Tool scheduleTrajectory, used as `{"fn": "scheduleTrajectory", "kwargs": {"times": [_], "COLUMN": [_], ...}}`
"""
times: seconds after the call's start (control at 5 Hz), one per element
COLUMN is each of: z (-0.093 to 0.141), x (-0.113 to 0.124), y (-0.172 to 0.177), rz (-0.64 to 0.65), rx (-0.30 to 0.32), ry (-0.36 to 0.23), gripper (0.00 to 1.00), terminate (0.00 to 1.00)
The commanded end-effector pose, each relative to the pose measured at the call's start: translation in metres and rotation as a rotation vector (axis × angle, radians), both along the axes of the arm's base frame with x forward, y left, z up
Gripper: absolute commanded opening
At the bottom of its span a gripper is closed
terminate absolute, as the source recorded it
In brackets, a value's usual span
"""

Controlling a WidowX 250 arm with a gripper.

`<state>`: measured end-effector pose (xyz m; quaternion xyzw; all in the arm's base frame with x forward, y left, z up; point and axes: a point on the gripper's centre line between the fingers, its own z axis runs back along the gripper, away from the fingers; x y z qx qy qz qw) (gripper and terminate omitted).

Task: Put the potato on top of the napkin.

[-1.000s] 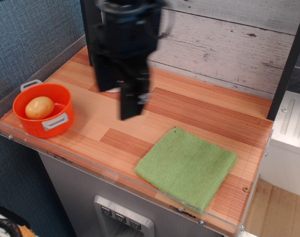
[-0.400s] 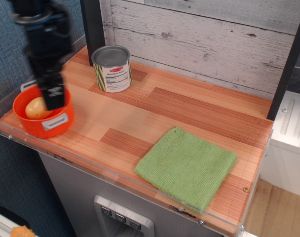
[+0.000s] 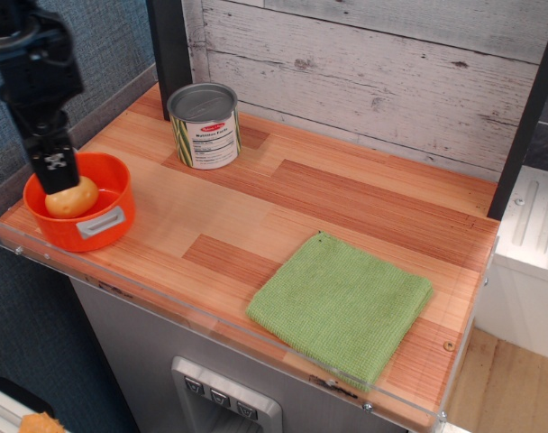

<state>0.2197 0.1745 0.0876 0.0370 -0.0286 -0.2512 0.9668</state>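
The potato, small, oval and yellowish-tan, lies inside the orange bowl at the left end of the wooden counter. My black gripper hangs down from the upper left, its fingertips inside the bowl at the potato's upper left side, touching or just above it. The fingers line up as one dark column, so I cannot tell whether they are open or shut. The light-green napkin lies flat and bare at the front right of the counter, far from the gripper.
A tin can with a striped label stands at the back, right of the bowl. A low clear rim runs along the counter's front and left edges. A grey plank wall and a black post stand behind.
My gripper has swung from the middle back of the counter, where it hid the can, to the left and down into the orange bowl beside the potato. Potato and napkin have not moved.
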Motion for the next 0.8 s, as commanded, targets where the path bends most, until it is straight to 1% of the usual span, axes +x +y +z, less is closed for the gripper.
{"fn": "scheduleTrajectory", "kwargs": {"times": [0.0,0.2,0.6], "z": [-0.005,-0.012,-0.016], "x": [0.012,0.017,0.021], "y": [0.025,0.025,0.017], "rz": [0.038,0.033,0.017], "rx": [0.025,0.019,0.02], "ry": [-0.022,-0.023,-0.019], "gripper": [1.0,1.0,1.0], "terminate": [0.0,0.0,0.0]}}
